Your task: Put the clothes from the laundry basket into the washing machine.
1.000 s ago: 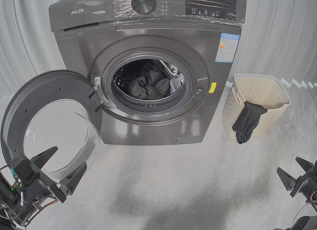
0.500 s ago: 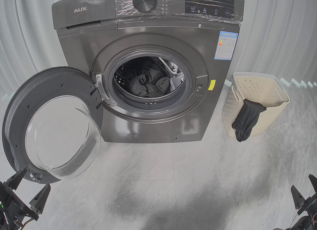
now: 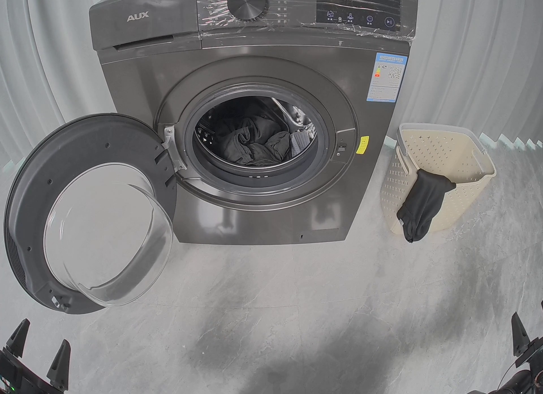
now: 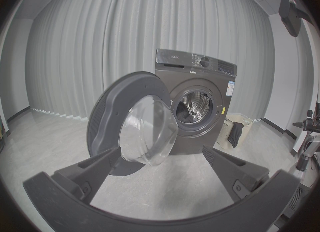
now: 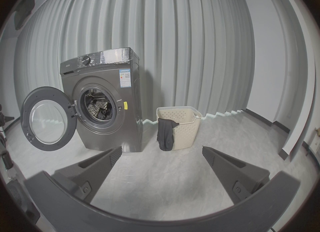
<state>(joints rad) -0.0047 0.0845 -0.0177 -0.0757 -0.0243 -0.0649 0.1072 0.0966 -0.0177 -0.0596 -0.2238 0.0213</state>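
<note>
A pale grey, marbled floor (image 3: 317, 310) ran back to a pleated white curtain (image 3: 34, 44) that closed off the room. In the head view a grey washing machine (image 3: 136, 78) stood at 12 o'clock, its round door (image 3: 62, 157) swung fully open toward 8 o'clock, with the clear bowl of the window facing out. Dark clothes (image 3: 249, 140) lay heaped in the drum. Just beside the machine, at its 3 o'clock, a cream perforated laundry basket (image 3: 447, 151) sat on the floor, and 1 dark garment (image 3: 421, 205) hung over its near rim, draped down the outside wall. The left pincer (image 3: 41, 344) was low at 7 o'clock, well apart from the door, its 2 fingers spread wide and holding nothing. The right pincer (image 5: 161, 151) was low at 5 o'clock, well apart from the basket, its fingers likewise spread wide and empty in its own wrist view.
</note>
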